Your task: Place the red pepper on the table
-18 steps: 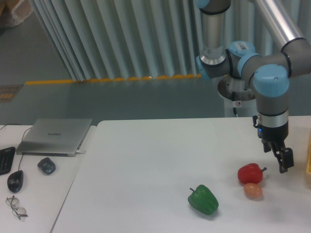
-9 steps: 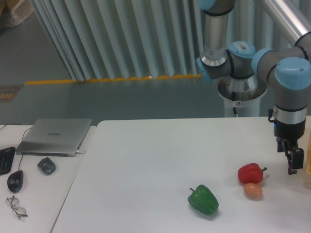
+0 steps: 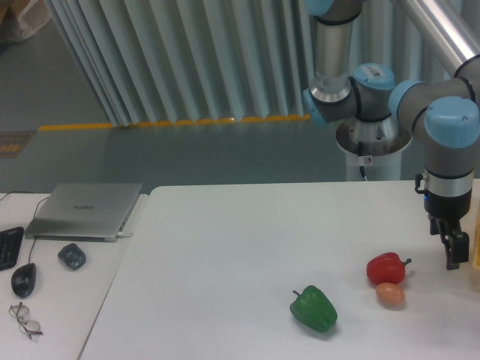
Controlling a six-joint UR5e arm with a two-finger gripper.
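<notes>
The red pepper [image 3: 385,268] rests on the white table [image 3: 247,247] at the right, its dark stem pointing right. It touches a small orange-brown egg-shaped thing [image 3: 390,295] just in front of it. My gripper [image 3: 453,251] hangs to the right of the pepper, apart from it, near the table's right edge. It holds nothing; its fingers point down and I see them edge-on, so the gap between them does not show.
A green pepper [image 3: 313,308] lies front centre. A yellow object [image 3: 475,259] shows at the right frame edge beside the gripper. On the left desk sit a laptop [image 3: 85,211], mice [image 3: 23,280], glasses [image 3: 25,319].
The gripper has moved right, away from the red pepper, which stays put on the table. In the last half second it barely moved.
</notes>
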